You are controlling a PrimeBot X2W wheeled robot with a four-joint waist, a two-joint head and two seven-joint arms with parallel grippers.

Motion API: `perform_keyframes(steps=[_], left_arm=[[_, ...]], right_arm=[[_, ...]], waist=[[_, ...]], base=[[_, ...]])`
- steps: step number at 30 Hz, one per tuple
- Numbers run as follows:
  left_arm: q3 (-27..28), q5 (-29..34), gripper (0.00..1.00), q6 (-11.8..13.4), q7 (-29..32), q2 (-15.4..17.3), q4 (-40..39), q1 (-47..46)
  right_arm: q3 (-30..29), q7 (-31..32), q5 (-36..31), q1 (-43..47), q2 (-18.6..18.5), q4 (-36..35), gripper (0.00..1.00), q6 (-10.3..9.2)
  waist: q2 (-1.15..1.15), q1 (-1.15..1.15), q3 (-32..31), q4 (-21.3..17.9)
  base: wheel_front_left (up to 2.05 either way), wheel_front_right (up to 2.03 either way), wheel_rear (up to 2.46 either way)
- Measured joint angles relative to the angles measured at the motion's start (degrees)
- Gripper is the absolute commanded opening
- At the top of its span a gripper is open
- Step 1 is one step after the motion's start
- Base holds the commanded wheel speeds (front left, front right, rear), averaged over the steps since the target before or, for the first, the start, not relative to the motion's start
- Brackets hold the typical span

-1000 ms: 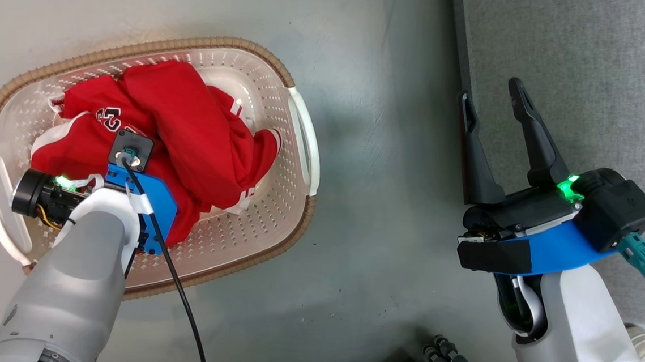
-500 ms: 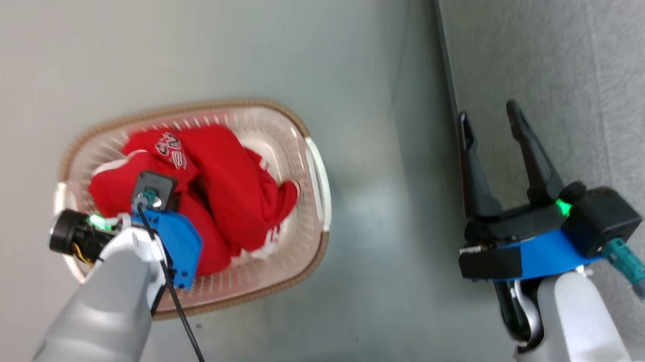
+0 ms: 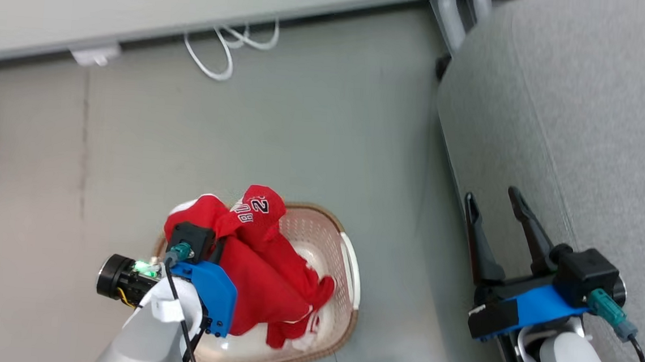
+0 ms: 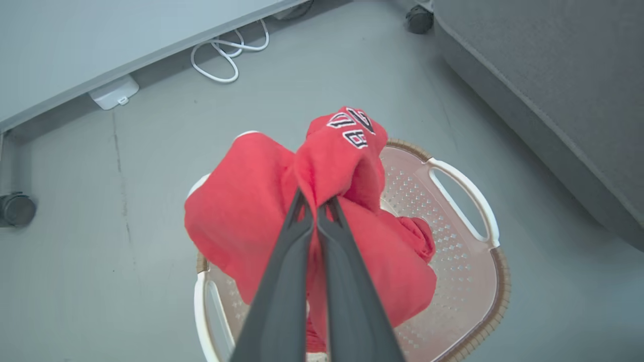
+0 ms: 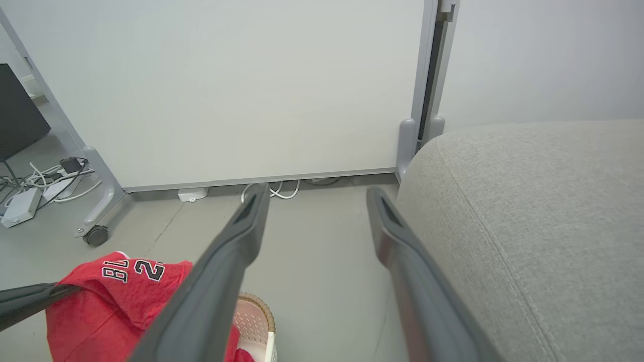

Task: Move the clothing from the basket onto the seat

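Above the basket [image 4: 455, 236], your left end effector [image 4: 317, 201], clamped on the clothing [image 4: 241, 216], has raised it partly out. Your right end effector [image 3: 492, 193] stands apart beside the seat [image 3: 577, 108], so carry across next.

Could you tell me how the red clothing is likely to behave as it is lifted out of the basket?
Probably floppy: the red clothing folds and droops around the shut left pincer. It seems light, hanging from one pinch. Trailing parts lie in the basket, so they may drag over its rim on the way to the seat.
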Motion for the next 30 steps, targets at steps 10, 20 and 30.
perform_keyframes(steps=[10, 20, 30], left_arm=[[-12.00, -10.16, 0.00, -0.68, 0.91, -0.08, -13.03, 2.67], [-21.87, -18.18, 0.00, -0.01, 2.41, -0.11, -22.13, -1.17], [-30.17, -26.97, 0.00, 2.25, 4.20, -0.13, -28.38, -7.20]], right_arm=[[-0.09, 2.19, 0.02, 3.43, 0.00, -1.00, 1.00, 0.00], [0.15, 4.13, 0.02, 6.49, -0.01, -1.98, 1.00, 0.00], [0.87, 5.33, -0.33, 7.59, 0.00, -2.65, 1.00, 0.00]], waist=[[0.00, 0.00, -9.91, 4.22], [0.00, 0.00, -14.76, 6.33], [0.00, 0.01, -16.95, 6.46]], base=[[0.00, 0.00, 0.00], [0.00, 0.00, 0.00], [0.00, 0.00, 0.00]])
